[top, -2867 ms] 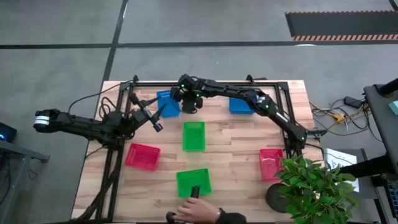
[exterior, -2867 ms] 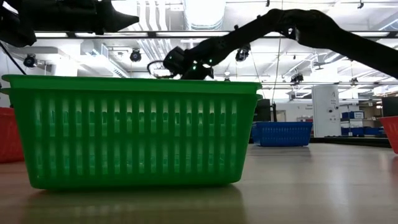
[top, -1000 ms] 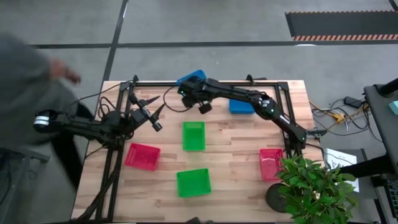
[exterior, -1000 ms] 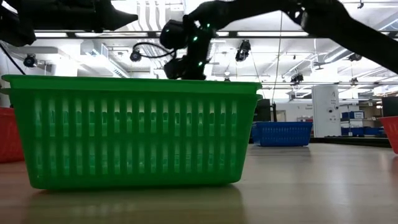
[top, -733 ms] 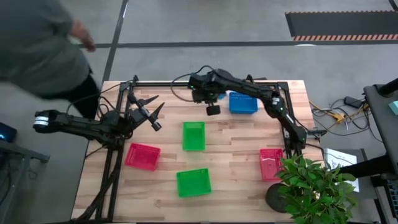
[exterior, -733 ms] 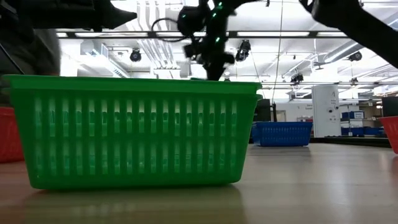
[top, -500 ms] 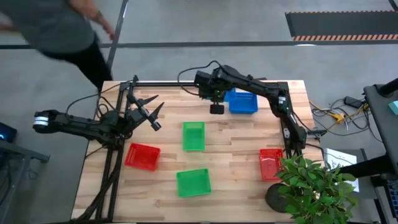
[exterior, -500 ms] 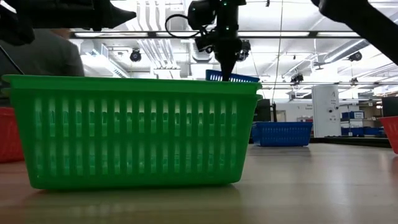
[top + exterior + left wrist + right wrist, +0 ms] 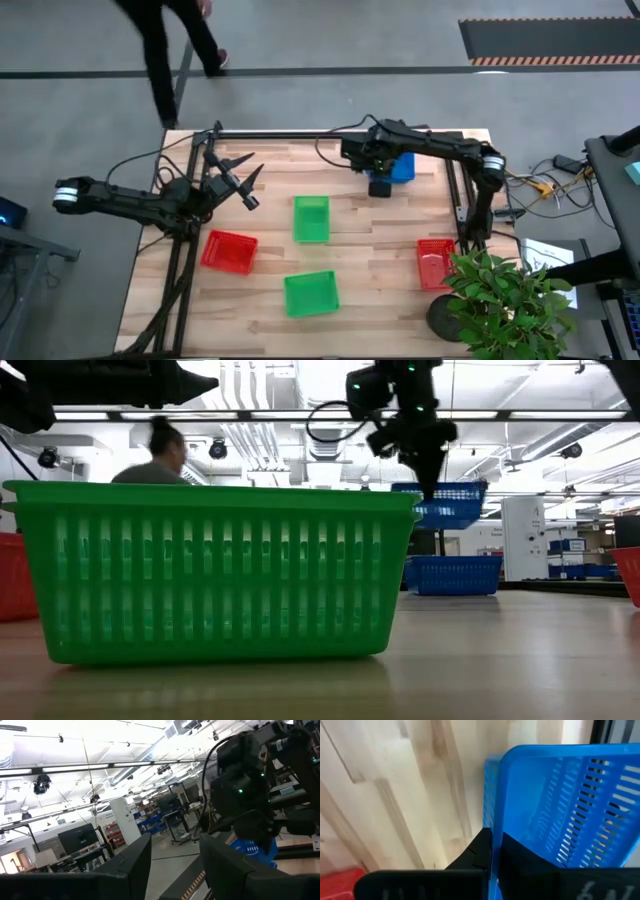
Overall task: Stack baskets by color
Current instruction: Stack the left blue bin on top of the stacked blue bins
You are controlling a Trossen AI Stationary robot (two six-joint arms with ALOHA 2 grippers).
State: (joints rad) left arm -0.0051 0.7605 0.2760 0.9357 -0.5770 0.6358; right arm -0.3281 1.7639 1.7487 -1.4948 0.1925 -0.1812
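since three seconds ago the right gripper (image 9: 428, 480) has carried a blue perforated plastic basket (image 9: 445, 503) from just left of the wooden table's centre across to just right of it, and a person (image 9: 152, 455) now walks beyond the far edge. its fingers are clamped together on the wall of this lifted basket, which hangs tilted in the air just above a second blue mesh basket (image 9: 455, 574) resting on the table. well apart from that second blue basket, the left gripper (image 9: 240, 180) hovers with its fingers apart, holding nothing. two green mesh baskets (image 9: 311, 218) (image 9: 311, 293) lie nearer the front, with red mesh baskets (image 9: 229, 251) (image 9: 435, 262) to either side.
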